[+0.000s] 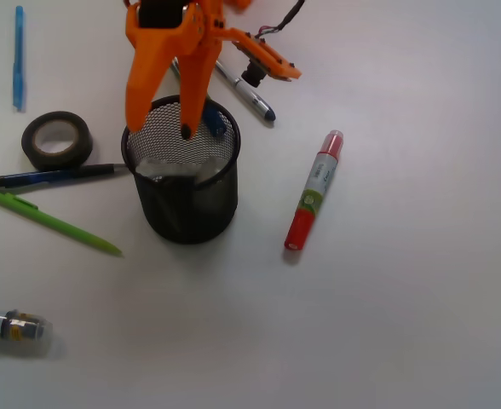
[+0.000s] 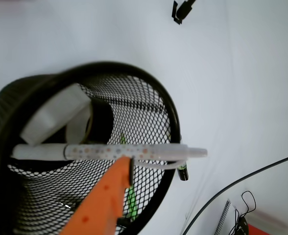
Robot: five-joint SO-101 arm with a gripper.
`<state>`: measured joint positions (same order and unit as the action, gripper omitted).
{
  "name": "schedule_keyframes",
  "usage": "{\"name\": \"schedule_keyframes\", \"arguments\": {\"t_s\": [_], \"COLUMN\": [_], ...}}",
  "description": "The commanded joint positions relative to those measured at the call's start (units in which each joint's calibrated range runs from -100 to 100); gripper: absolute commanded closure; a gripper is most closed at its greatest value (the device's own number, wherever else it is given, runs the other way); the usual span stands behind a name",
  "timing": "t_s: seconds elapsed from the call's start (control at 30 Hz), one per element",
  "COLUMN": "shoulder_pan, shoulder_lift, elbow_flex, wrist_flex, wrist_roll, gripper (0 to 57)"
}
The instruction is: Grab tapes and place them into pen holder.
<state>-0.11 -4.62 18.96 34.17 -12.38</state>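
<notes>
Pen holder under open, empty gripper, dark tape left.

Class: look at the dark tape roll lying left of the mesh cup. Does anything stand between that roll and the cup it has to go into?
Nothing visible blocks it. The tape lies on open table beside the cup; the dark pen lies in front of it, off the direct line. The gripper is at the cup's mouth.

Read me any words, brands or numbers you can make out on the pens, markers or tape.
None can be read.
Red marker: white and green label, print too blurred.
Item at the lower left edge: label too blurred.
Pen across the pen holder: only small dots, no letters.
</notes>
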Motion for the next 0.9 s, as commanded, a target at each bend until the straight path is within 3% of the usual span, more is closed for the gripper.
{"name": "schedule_keyframes", "arguments": {"t_s": [0.0, 0.23, 0.5, 0.6, 0.87], "shoulder_pan": [0.1, 3.8, 25.6, 30.0, 29.2], "shoulder_lift": [-1.0, -10.1, -18.0, -14.3, 11.9], "elbow_flex": [-0.5, -1.7, -1.6, -1.5, -12.6], "wrist_flex": [-0.9, 6.1, 27.1, 27.5, 28.1], "wrist_roll": [-0.1, -0.7, -7.7, -8.4, -13.5], "gripper": [14.3, 14.3, 14.4, 14.4, 14.5]}}
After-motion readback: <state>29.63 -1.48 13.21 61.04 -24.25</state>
